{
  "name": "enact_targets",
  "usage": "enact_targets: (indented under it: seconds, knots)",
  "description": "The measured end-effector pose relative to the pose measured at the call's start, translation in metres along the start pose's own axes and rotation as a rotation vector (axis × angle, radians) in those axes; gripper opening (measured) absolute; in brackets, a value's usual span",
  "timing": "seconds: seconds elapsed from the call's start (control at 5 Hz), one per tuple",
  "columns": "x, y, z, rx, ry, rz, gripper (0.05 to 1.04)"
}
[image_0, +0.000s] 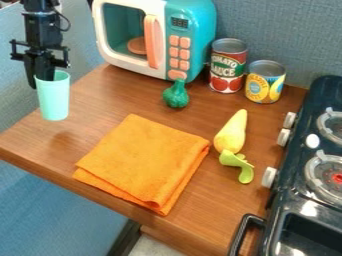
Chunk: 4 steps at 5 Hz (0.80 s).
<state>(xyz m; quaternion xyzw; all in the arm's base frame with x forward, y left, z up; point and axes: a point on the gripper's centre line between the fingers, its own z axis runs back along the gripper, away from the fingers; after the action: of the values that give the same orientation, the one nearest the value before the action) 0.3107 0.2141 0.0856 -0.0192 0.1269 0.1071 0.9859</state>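
End effector (39, 83) at upper left, pointing down; arm cut off by the top edge. Fingers clamped on the wall of a mint cup (53, 100), one outside at its left, the other dipping inside, tip hidden by the wall. Cup roughly upright, at the table's (87, 107) left edge; can't tell if its base touches wood.

Orange cloth (143, 160) folded mid-table, lower layers mostly covered. Dark green bulb-shaped toy (176, 95) behind it, just in front of the teal microwave (190, 30). Microwave top cut off; pinkish disc (137, 45) inside, partly behind the handle. Two cans to its right: red-labelled (228, 67), yellow-labelled (265, 82).

Right of cloth: yellow tapered toy (232, 132), light green curved piece (238, 164) against its lower end, identity unclear. Dark stove (294, 200) far right, cut off.
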Motion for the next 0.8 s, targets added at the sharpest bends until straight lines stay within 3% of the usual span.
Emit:
enact_targets:
  seconds: [0.4,0.8]
  knots:
    - [-0.009,0.001,-0.027,0.024,0.055,-0.021,0.099]
    - [-0.016,-0.002,-0.032,0.051,0.065,-0.091,0.132]
